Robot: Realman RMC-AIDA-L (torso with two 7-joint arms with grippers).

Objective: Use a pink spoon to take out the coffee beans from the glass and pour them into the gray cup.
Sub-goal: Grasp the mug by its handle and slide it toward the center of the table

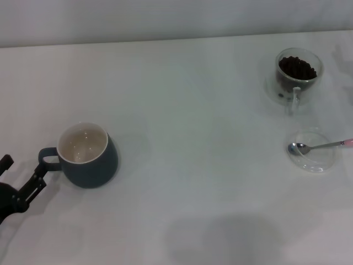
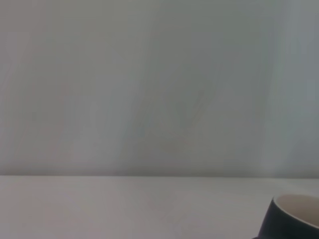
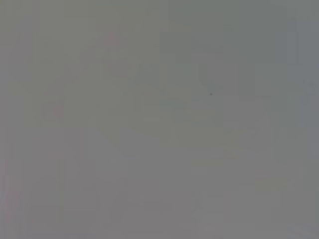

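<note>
The gray cup (image 1: pixel 88 156) stands at the left of the white table, cream inside showing no beans, its loop handle pointing left. Part of it also shows in the left wrist view (image 2: pixel 294 219). My left gripper (image 1: pixel 22 170) is open at the lower left; one finger (image 1: pixel 37 178) lies just beside the cup's handle. The glass (image 1: pixel 295 74) with the coffee beans (image 1: pixel 298 68) stands at the far right. The pink spoon (image 1: pixel 322 146) lies with its metal bowl on a flat clear dish, pink handle pointing right. My right gripper is out of view.
The flat clear round dish (image 1: pixel 317 161) lies in front of the glass near the right edge. The white table (image 1: pixel 193 143) stretches between the cup and the glass. A pale wall runs along the far edge.
</note>
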